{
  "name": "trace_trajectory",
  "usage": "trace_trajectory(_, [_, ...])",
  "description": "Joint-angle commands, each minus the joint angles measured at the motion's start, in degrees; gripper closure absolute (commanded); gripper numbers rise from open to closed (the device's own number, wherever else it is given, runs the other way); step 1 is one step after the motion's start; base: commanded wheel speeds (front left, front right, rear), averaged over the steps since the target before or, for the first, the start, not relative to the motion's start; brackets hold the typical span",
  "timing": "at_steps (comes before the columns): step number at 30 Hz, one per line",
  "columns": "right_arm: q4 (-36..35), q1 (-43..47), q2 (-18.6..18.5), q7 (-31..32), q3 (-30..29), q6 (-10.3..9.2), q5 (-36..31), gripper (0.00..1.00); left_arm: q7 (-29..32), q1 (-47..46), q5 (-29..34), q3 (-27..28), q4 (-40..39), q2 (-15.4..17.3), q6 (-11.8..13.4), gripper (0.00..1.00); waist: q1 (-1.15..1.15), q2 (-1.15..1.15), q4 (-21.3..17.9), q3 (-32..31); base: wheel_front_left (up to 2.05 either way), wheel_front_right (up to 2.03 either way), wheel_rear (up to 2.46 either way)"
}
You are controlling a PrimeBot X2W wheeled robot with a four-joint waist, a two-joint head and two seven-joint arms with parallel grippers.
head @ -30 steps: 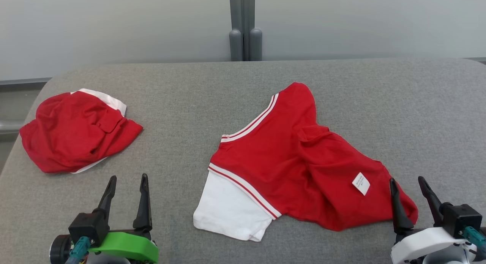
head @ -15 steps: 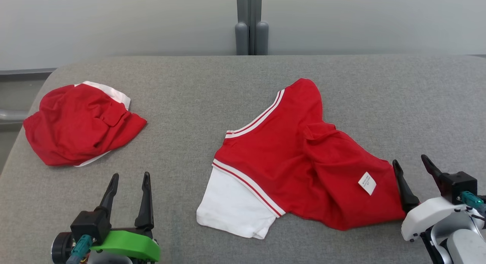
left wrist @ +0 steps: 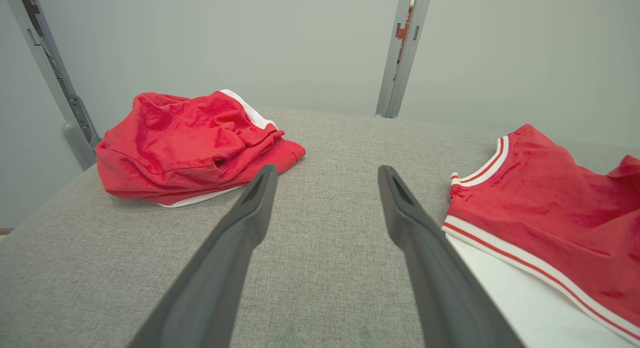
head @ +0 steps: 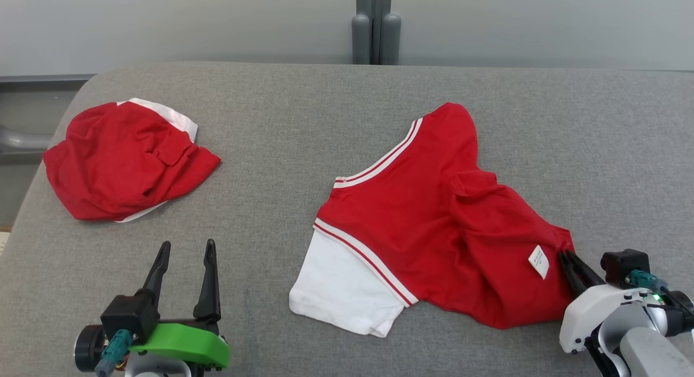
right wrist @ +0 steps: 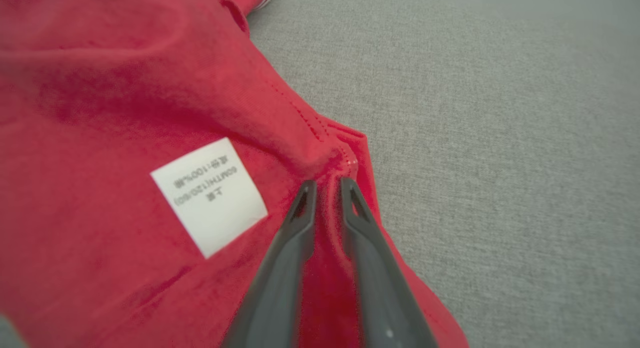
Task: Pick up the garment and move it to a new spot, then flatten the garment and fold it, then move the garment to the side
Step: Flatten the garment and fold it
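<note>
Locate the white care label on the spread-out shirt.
Head view: the white care label sits on the red shirt near its right-hand corner, just left of the right tool, which pinches the fabric beside it.

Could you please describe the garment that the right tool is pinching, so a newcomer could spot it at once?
On the grey table, look right of centre, by the right tool. The garment lies spread out, red with a white label, unlike the bunched red heap on the left.

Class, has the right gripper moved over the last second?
Yes. Against the white label on the garment, the right gripper has come closer, leftward in the head view, and pinched the hem.
</note>
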Motion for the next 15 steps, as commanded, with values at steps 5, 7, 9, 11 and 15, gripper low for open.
trace_trajectory(5, [2.13, -1.75, -0.6, -4.12, 0.71, -0.1, 1.25, 1.0, -0.03, -0.45, -0.1, 0.37, -0.1, 0.08, 0.38, 0.0, 0.0, 0.0, -0.62, -0.37, 0.0, 0.0, 0.0])
trace_trajectory(7, [1.61, -1.51, -0.79, -5.05, -0.01, -0.1, 1.39, 1.0, -0.03, -0.05, -0.12, 0.41, -0.03, 0.08, 0.4, 0.0, 0.0, 0.0, -1.08, -0.74, 0.0, 0.0, 0.0])
trace_trajectory(9, [0.06, -0.59, -0.79, -5.68, -1.43, -0.1, 1.06, 1.0, -0.03, 0.17, -0.35, 0.54, 0.0, 0.08, 0.42, 0.0, 0.0, 0.0, -1.61, -1.05, 0.0, 0.0, 0.0])
trace_trajectory(11, [-2.38, 1.05, -0.5, -5.94, -3.25, -0.1, 0.42, 1.0, -0.03, 0.35, -0.59, 0.45, -0.08, 0.08, 0.46, 0.0, 0.0, 0.0, -2.21, -1.22, 0.0, 0.0, 0.0])
trace_trajectory(15, [-11.97, 6.3, 0.81, -5.94, -8.87, -0.1, -1.92, 1.0, -0.03, 0.63, -1.11, 0.01, -0.42, 0.09, 0.64, 0.0, 0.0, 0.0, -3.48, -0.98, 0.0, 0.0, 0.0])
